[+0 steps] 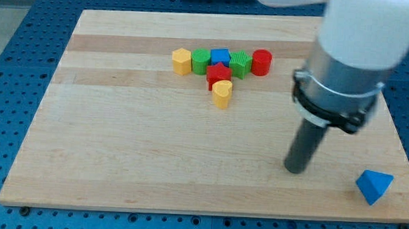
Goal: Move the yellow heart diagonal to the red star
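Note:
The yellow heart lies on the wooden board, touching the lower right side of the red star. Above them runs a row of blocks: a yellow hexagon, a green block, a blue block, a ribbed green block and a red cylinder. My tip rests on the board far to the lower right of the heart, well apart from every block.
A blue triangular block lies near the board's lower right corner, to the right of my tip. The wooden board sits on a blue perforated table. The arm's white and grey body fills the view's upper right.

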